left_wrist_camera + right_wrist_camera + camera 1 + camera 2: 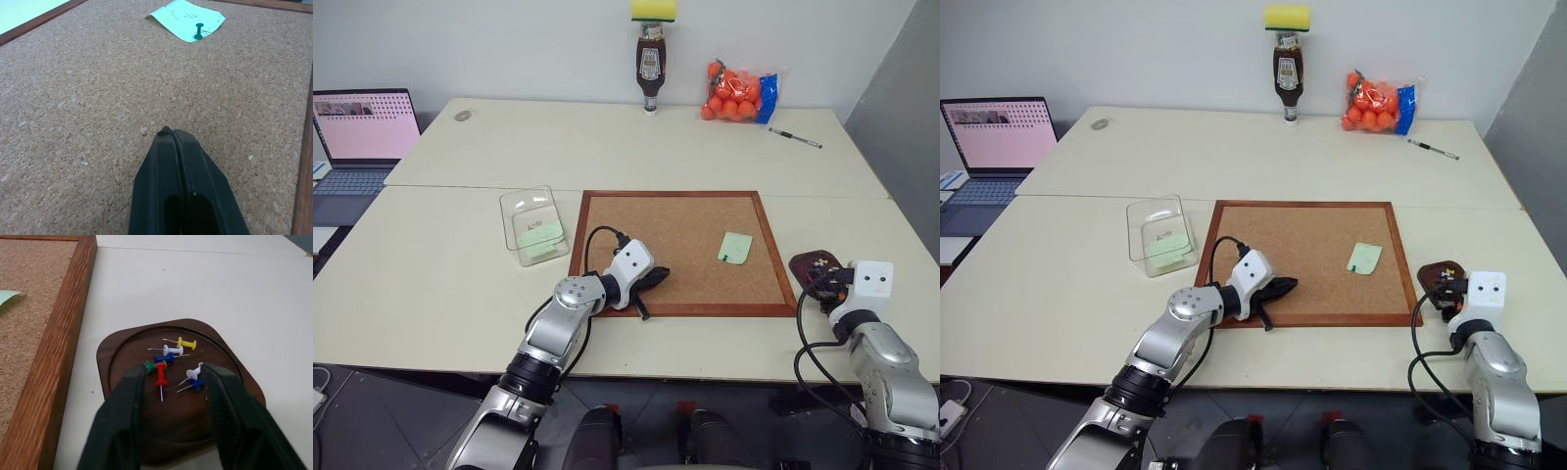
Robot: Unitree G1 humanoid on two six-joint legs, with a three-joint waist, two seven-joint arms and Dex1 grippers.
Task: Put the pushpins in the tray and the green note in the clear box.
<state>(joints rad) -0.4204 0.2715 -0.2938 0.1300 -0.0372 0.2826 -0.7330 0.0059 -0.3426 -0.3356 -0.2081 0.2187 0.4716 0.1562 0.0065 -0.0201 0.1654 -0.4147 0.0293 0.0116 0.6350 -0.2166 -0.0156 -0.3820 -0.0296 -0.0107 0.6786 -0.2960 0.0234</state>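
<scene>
Right hand (173, 377) hangs open over the tray (122, 350), pushpins (171, 363) lying inside. Left hand (173, 133) is clenched empty on the corkboard (685, 220). One green note (735, 247) is pinned there; another's in the box (515, 207).

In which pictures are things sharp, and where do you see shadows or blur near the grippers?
Right wrist view: the pushpins in the tray are sharp, and the open right gripper looks soft and casts a faint shadow on the dish. Left wrist view: the corkboard grain is crisp, and so is the green pin in the green note; the shut left gripper is slightly blurred.
</scene>
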